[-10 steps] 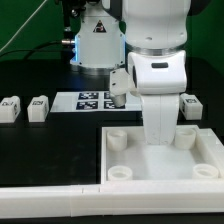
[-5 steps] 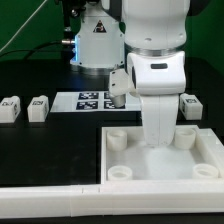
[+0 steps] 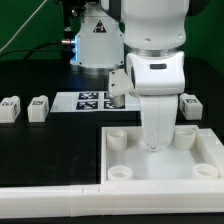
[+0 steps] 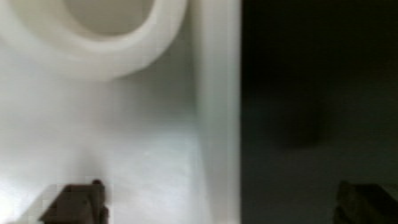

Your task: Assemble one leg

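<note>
White smooth plastic tray [image 3: 150, 170], round socket [image 4: 107, 35], pincer [image 4: 217, 205] spread wide, empty.

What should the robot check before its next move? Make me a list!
1. Pincer open: ok, its fingers are wide apart.
2. Pincer empty: ok, nothing but the tray's side wall sits between the fingers.
3. Small white plastic leg with square tag free to grab: ok, it stands alone on the exterior view's left.
4. Pincer above that leg: not ok, it hangs over the large white square plastic tray.
5. Pincer clear of the tray floor: cannot tell.
</note>
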`<move>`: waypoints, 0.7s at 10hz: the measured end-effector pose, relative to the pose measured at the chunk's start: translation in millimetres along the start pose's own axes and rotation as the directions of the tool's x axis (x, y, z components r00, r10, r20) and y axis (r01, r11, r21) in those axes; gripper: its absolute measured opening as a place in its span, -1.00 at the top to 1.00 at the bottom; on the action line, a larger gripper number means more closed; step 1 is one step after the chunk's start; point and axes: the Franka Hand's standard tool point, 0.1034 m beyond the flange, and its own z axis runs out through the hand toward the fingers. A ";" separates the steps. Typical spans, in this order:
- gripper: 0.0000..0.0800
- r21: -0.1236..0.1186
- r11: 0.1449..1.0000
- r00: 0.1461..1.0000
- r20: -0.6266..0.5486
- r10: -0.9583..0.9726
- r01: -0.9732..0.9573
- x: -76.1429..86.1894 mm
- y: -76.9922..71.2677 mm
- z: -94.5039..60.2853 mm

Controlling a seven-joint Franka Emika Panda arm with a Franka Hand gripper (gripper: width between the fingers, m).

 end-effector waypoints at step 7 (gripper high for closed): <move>-0.62 -0.008 0.996 0.996 0.006 0.084 -0.084 1.6 -1.2 -14.1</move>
